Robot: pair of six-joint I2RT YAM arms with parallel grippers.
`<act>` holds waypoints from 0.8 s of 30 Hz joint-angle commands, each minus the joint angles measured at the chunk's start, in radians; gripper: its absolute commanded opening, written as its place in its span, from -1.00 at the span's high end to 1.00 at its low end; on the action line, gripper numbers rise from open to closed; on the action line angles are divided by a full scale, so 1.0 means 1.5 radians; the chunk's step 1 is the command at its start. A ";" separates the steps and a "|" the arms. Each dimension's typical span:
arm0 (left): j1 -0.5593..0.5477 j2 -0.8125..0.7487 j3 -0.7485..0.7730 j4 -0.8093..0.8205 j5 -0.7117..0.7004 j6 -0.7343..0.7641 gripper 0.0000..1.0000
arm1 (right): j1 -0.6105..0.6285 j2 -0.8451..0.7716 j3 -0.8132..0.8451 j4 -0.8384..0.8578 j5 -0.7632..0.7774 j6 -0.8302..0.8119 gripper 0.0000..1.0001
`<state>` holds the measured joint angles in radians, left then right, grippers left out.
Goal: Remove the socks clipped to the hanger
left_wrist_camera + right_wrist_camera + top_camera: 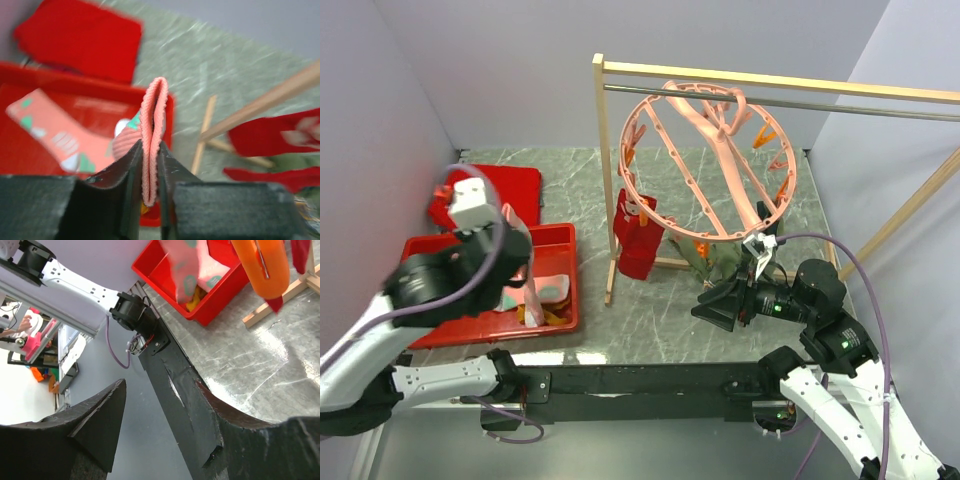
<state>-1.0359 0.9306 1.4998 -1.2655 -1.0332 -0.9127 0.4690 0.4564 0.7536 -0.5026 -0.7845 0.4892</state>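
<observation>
The salmon-pink round hanger hangs by its hook from the metal rail. A red sock is clipped to its left side, and a dark olive sock hangs at its lower edge. My left gripper is over the red bin. Its jaws stand close on either side of the folded cuff of a pink sock, which dangles into the bin. Another pink sock with teal marks lies in the bin. My right gripper hovers open and empty below the hanger's right side.
The red bin sits at the left, with a flat red lid behind it. The wooden rack carries the rail, and its foot rests on the marble tabletop. An orange clip hangs close above my right wrist.
</observation>
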 commanded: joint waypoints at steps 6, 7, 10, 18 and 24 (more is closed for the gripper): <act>0.211 0.024 -0.131 -0.050 0.151 -0.121 0.28 | 0.004 0.009 0.023 0.001 -0.009 -0.010 -0.22; 0.260 0.020 -0.136 -0.038 0.165 -0.105 0.18 | 0.004 0.006 0.023 0.000 -0.009 -0.009 -0.22; 0.345 0.025 -0.138 -0.012 0.220 -0.078 -0.20 | 0.004 -0.002 0.022 -0.005 -0.005 -0.010 -0.22; 0.366 0.024 -0.134 0.261 0.568 0.082 -0.65 | 0.004 -0.012 0.021 -0.012 -0.002 -0.011 -0.22; 0.367 -0.059 -0.258 0.512 0.806 0.084 -0.51 | 0.004 -0.017 0.021 -0.007 0.003 -0.005 -0.21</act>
<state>-0.4877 0.9352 1.2114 -0.8360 -0.1555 -0.8429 0.4690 0.4446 0.7536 -0.5251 -0.7933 0.4816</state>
